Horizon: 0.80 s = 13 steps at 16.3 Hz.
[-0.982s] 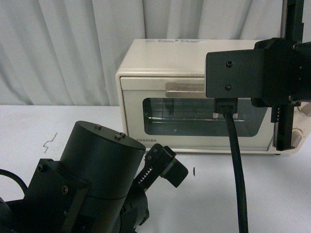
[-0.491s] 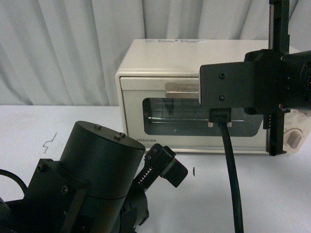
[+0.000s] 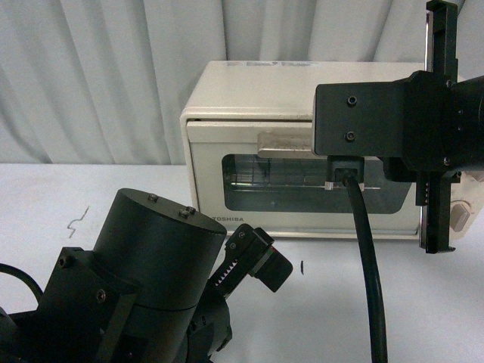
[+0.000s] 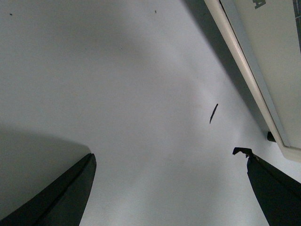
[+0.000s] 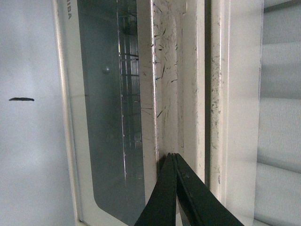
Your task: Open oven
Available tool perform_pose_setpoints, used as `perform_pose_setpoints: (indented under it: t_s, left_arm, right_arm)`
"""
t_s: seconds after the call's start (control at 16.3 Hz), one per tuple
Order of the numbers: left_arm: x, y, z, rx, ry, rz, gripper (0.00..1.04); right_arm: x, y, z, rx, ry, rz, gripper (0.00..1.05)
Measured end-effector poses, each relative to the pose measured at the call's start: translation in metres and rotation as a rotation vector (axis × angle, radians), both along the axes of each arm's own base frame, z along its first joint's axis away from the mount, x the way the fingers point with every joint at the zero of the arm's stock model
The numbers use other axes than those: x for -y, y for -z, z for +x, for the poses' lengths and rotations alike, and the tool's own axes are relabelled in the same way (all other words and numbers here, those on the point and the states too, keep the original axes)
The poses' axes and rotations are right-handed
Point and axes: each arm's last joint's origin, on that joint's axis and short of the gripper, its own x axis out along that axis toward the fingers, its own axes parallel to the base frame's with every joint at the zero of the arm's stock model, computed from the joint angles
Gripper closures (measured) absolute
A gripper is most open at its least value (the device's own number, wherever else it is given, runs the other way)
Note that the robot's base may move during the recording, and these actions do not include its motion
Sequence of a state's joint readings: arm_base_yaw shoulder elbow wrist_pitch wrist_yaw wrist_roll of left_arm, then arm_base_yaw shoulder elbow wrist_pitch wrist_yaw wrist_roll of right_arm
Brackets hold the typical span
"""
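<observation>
Front view has a white table (image 3: 45,197) running back to a pale pleated curtain (image 3: 113,76). The cream-white Toshiba toaster oven (image 3: 257,87) stands at the far side of the table, right of centre, with its glass door (image 3: 272,181) facing the robot. The left arm (image 3: 151,257) sits low and near the camera, well short of the oven. In the left wrist view the left gripper (image 4: 164,155) is spread wide over bare tabletop, with nothing between its fingers. The right arm (image 3: 408,128) is raised in front of the oven's upper right part, and a black cable (image 3: 370,265) hangs down from it. In the right wrist view the right gripper (image 5: 172,155) has its two fingers pressed tip to tip, right at the scratched beige bar handle (image 5: 167,94) and not around it. A thin dark gap runs along the door's top edge. One beige knob (image 3: 459,215) shows beside the arm, the wire rack (image 5: 129,94) shows behind the glass, and a short dark mark (image 3: 302,267) lies on the table in front of the oven
</observation>
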<state>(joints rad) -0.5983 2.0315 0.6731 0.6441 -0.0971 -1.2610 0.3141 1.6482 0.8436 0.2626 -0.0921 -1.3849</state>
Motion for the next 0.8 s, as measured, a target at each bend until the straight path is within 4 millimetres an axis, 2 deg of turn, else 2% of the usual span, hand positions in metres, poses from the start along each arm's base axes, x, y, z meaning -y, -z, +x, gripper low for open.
perform_pose_setpoints:
  t_s: [0.43,0.8]
  left_arm:
    - [0.0,0.0,0.0,0.0,0.0,0.0,0.07]
    - [0.0,0.0,0.0,-0.001,0.0,0.0,0.07]
  right_arm:
    - [0.008,0.0,-0.004,-0.079,0.045,0.058,1.03]
    - [0.013,0.001,-0.023,-0.255,0.047,0.123,1.03]
